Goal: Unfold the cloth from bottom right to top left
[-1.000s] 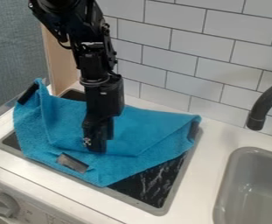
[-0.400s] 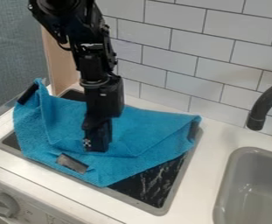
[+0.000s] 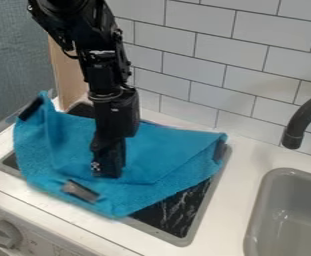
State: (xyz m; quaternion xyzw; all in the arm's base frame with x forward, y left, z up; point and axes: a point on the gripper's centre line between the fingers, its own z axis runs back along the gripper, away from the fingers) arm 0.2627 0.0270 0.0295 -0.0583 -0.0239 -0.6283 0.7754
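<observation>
Cloth (image 3: 159, 150) could bunch rather than open

The gripper (image 3: 108, 175) looks closed, apparently pinching cloth beneath its tip, at about seven o'clock from the cloth's middle. The cloth lies creased and layered across the dark stove panel (image 3: 176, 207), which is exposed at five o'clock. If the pinch takes several layers, a pull towards ten or eleven o'clock may drag the whole cloth. Too shallow a hold could slip, leaving the fold crumpled.

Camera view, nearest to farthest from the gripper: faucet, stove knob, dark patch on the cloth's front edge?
From the gripper:
1. Dark patch, just below-left
2. Knob, lower left, stove front
3. Faucet, far right, over the sink
</observation>
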